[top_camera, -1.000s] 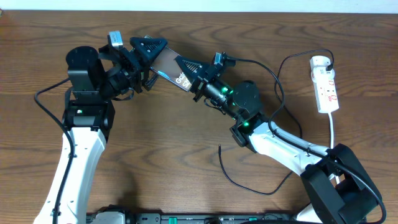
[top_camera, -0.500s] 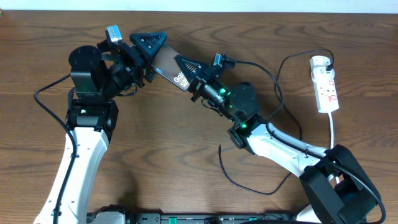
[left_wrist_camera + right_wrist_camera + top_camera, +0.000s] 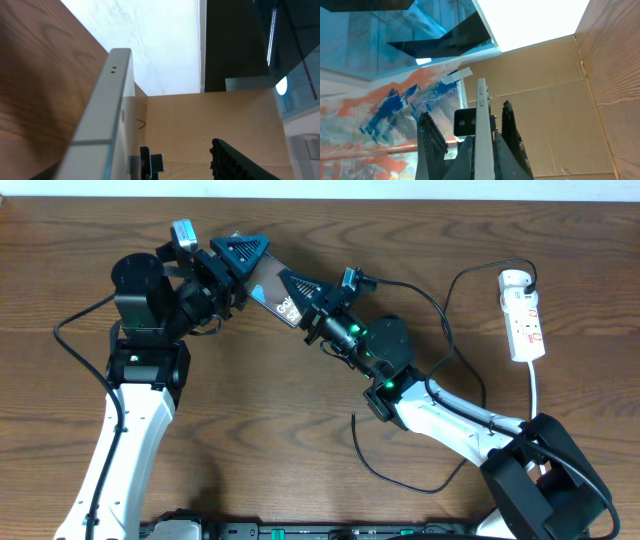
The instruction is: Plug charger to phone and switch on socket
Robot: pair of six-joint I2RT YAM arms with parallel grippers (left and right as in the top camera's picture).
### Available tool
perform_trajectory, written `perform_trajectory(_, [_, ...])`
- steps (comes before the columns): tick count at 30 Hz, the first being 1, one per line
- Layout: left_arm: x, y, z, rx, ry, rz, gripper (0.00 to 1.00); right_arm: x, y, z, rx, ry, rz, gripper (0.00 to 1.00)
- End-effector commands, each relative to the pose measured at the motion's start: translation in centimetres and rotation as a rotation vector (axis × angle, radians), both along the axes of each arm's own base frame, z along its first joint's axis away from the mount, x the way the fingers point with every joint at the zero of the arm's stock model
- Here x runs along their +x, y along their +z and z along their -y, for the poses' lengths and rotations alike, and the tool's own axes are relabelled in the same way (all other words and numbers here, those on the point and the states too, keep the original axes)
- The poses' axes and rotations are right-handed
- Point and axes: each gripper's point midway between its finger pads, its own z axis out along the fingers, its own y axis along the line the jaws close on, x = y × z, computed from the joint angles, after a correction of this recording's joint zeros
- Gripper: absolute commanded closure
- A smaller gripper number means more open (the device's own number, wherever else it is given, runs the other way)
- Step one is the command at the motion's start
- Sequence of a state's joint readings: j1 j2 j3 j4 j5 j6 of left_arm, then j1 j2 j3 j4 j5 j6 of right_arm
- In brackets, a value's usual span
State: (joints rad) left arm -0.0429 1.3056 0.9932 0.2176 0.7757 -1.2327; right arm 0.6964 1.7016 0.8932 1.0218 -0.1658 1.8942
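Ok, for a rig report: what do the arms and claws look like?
The left arm and right arm have white links, black joints and trailing black cables; green lights glow on the right one. The left claw and right claw are black, with wedge-shaped fingers and ribbed pads.

Left arm on the move: the left gripper (image 3: 240, 252) has crept up toward the far edge of the surface (image 3: 300, 430), its wrist swinging round with it, and its jaws have narrowed over the end of the phone (image 3: 266, 281). The phone has slid a touch up and to the left, lettering and all, carried along by the right gripper (image 3: 296, 284). Behind it the right arm's elbow (image 3: 383, 388) has drifted left and a little nearer the front
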Motion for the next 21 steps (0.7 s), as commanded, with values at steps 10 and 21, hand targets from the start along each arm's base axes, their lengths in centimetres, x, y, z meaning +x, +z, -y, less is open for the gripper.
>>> perform_trajectory(10, [-0.44, -0.05, 1.03, 0.064, -0.076, 0.075, 0.52, -2.94, 1.52, -2.58, -0.006, 0.134, 0.065, 0.99])
perform_trajectory(21, [-0.54, -0.09, 1.32, 0.064, -0.083, 0.075, 0.68, -3.19, 1.56, -2.83, -0.003, 0.136, 0.065, 0.99])
